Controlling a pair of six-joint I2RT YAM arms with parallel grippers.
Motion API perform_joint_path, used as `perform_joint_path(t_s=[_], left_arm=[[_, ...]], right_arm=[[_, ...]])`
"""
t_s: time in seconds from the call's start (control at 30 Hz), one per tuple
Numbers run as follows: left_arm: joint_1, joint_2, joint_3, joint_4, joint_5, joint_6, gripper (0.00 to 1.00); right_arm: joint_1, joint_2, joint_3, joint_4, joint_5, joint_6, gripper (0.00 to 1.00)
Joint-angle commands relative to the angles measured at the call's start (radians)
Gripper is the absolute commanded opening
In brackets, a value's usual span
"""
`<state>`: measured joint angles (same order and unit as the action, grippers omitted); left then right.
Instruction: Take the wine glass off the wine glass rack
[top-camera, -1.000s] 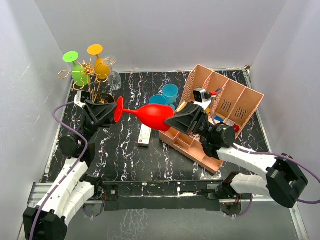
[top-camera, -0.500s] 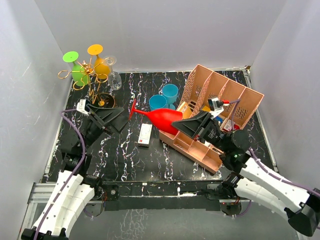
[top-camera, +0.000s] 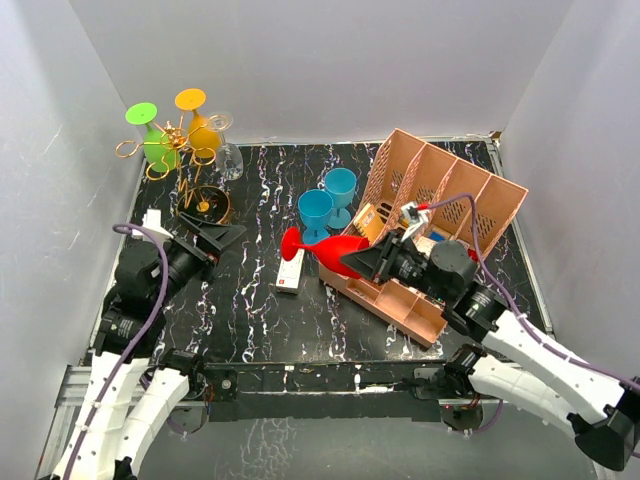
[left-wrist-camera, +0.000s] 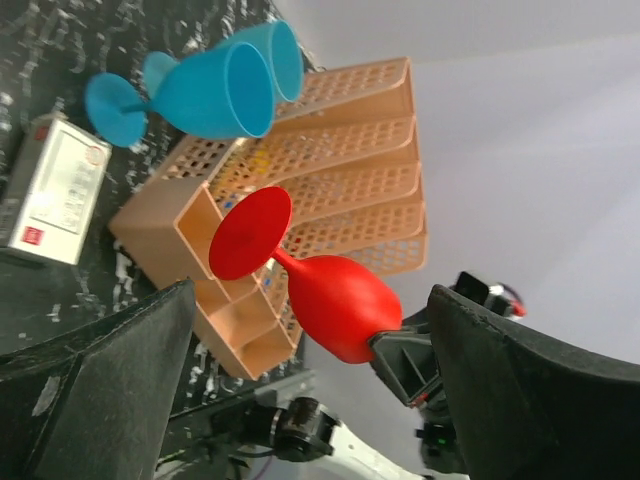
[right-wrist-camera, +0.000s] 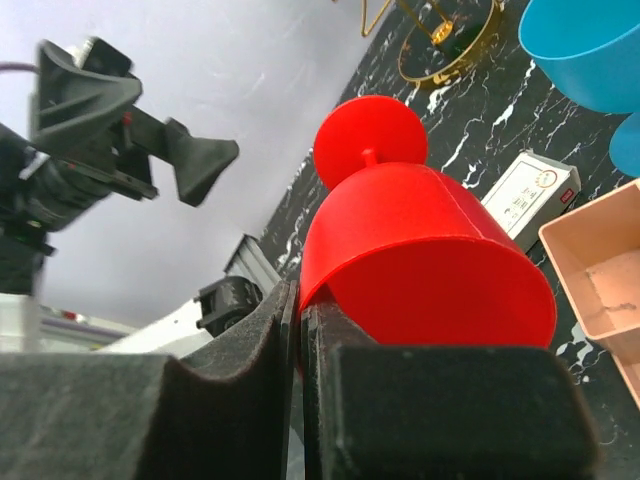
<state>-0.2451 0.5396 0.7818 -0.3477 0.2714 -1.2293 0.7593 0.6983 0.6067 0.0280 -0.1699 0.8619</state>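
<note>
The red wine glass (top-camera: 335, 250) hangs on its side above the table, foot (top-camera: 290, 243) pointing left. My right gripper (top-camera: 368, 262) is shut on its bowl rim, one finger inside and one outside; the right wrist view shows the pinch (right-wrist-camera: 300, 310) on the red bowl (right-wrist-camera: 430, 260). My left gripper (top-camera: 222, 236) is open and holds nothing, a short way left of the foot. Its wrist view shows the glass (left-wrist-camera: 335, 300) beyond the spread fingers (left-wrist-camera: 100, 380). The gold wine glass rack (top-camera: 178, 140) stands at the far left with green, orange and clear glasses on its arms.
Two blue goblets (top-camera: 316, 210) stand mid-table behind the red glass. A white box (top-camera: 290, 270) lies below it. The pink slotted organizer (top-camera: 450, 210) sits tilted at the right, close to my right arm. The rack's round base (top-camera: 205, 203) is just behind my left gripper.
My left gripper let go of the red glass's foot, opened wide and moved lower. My right gripper carried the glass lower and toward the organizer.
</note>
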Motion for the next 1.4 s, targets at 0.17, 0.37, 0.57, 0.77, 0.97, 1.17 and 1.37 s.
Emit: perform_joint_path(t_s=[0.17, 0.37, 0.57, 0.77, 0.97, 1.17, 1.37], left_arm=[[0.002, -0.013, 0.215, -0.279, -0.192, 0.228, 0.97], [0.003, -0.046, 0.266, -0.328, -0.238, 0.279, 0.97], [0.002, -0.054, 0.308, -0.361, -0.258, 0.322, 0.97], [0.003, -0.052, 0.374, -0.403, -0.285, 0.366, 0.97], [0.002, -0.061, 0.396, -0.432, -0.291, 0.387, 0.97], [0.002, -0.072, 0.409, -0.448, -0.297, 0.399, 0.97], [0.002, -0.059, 0.433, -0.449, -0.289, 0.410, 0.97]], right_arm=[[0.006, 0.262, 0.291, -0.084, -0.227, -0.277, 0.08], [0.010, 0.455, 0.461, -0.180, -0.242, -0.324, 0.08], [0.054, 0.643, 0.688, -0.366, -0.045, -0.396, 0.08], [0.089, 0.851, 0.925, -0.563, 0.142, -0.465, 0.08], [0.098, 1.031, 1.140, -0.702, 0.244, -0.524, 0.08], [0.114, 1.230, 1.365, -0.845, 0.319, -0.593, 0.08], [0.131, 1.354, 1.492, -0.913, 0.320, -0.637, 0.08]])
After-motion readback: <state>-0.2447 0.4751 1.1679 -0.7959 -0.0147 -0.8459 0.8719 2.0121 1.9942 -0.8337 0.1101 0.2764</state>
